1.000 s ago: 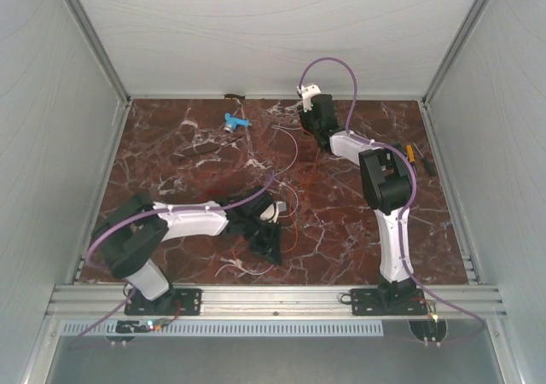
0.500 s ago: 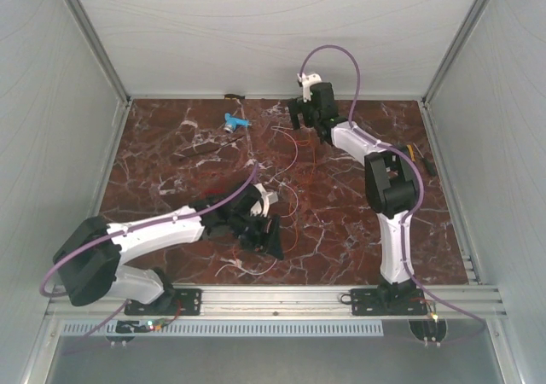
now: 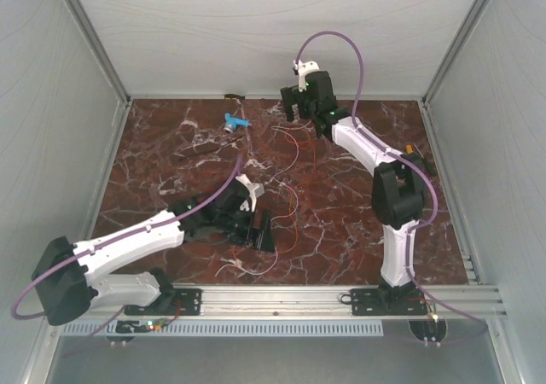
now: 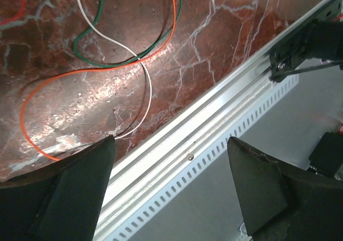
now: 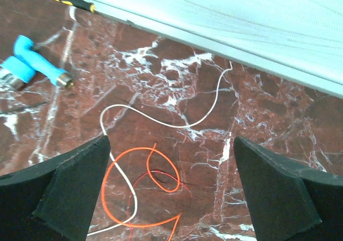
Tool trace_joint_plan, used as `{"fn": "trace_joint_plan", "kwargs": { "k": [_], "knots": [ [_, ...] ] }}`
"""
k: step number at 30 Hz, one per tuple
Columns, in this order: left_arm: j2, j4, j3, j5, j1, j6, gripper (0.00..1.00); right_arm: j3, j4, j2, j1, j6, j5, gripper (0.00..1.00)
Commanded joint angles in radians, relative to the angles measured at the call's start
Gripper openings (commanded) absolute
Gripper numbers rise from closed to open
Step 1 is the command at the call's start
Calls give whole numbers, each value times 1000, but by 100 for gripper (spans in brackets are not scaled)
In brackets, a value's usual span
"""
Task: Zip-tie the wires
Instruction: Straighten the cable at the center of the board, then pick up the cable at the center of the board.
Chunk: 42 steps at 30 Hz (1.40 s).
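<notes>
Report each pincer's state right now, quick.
Left pincer: open, holding nothing.
Right pincer: open, holding nothing.

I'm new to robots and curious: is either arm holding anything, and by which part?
Nothing. The left tool and right tool are both open and empty.

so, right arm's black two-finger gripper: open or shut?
Open. Right gripper fingers sit wide apart; thin orange and white wires lie loose between.
</notes>
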Motion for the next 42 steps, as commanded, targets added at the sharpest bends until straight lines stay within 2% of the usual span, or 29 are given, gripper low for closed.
{"fn": "trace_joint_plan", "kwargs": {
  "k": [1,3,4,11,19,22,26,31,36,42],
  "knots": [
    [-65,-65,71,-122,0,31,89,-9,-5,-98,29,8,-11,98],
    [-88,-86,80,-164,5,34,99,-21,2,-129,43,-6,-4,98],
    [-100,-100,87,-186,9,36,99,-30,9,-147,50,-10,-2,98],
    [-179,-190,163,-294,74,97,100,-97,53,-283,115,-59,36,98],
    [-205,-236,240,-392,186,183,100,-163,51,-439,191,-73,153,98],
    [-202,-233,249,-407,232,207,100,-272,109,-519,192,-7,214,98],
    [-199,-219,253,-421,299,229,100,-378,89,-613,189,97,291,98],
    [-185,-190,247,-457,381,226,99,-487,47,-734,131,171,198,98],
    [-145,-105,198,-421,473,201,100,-546,-49,-824,76,244,88,98],
    [-83,38,129,-246,689,187,99,-831,77,-959,105,258,-52,98]
  ]
}}
